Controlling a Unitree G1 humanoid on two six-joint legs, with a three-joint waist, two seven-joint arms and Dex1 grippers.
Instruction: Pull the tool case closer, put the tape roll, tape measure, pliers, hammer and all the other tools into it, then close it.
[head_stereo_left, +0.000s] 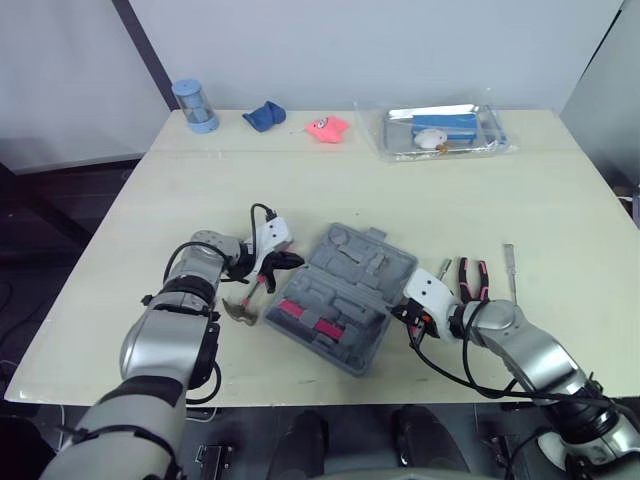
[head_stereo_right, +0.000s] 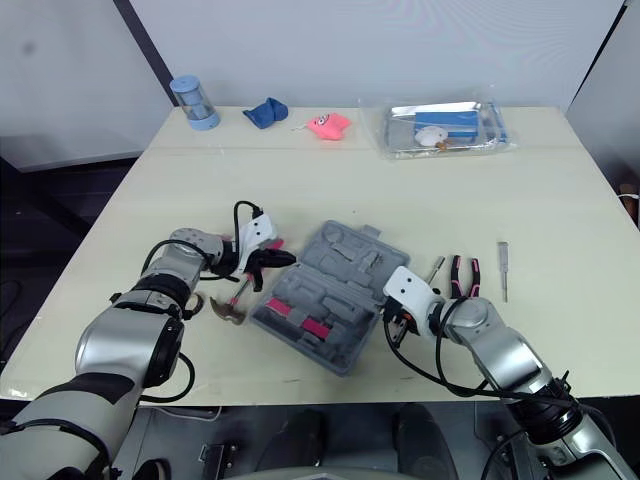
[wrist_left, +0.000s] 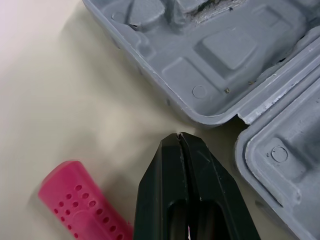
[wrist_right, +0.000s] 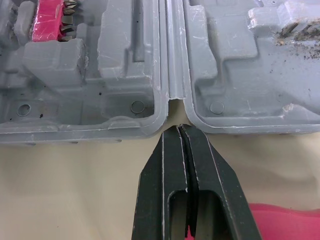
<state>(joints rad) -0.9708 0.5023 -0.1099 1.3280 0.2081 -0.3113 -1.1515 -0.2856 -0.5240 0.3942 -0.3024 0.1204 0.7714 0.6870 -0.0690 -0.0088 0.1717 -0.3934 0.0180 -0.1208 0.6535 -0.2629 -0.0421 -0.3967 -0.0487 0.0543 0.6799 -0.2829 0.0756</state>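
My left pincer (wrist_left: 180, 144) is closed tight and empty, tips just beside the tool case (head_stereo_left: 345, 295) by the hinge, on the side facing the table's (head_stereo_left: 180, 200) left edge. My right pincer (wrist_right: 181, 132) is also closed and empty, tips at the hinge end on the opposite side. The case lies open near the middle of the front edge. The hammer (head_stereo_left: 245, 305) is just beside it toward the left edge, the pliers (head_stereo_left: 473, 278) toward the right edge.

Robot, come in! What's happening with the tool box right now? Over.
Left gripper shut, empty, beside tool case. Right gripper shut, empty, at its hinge end. Case open; hammer and pliers lie outside.
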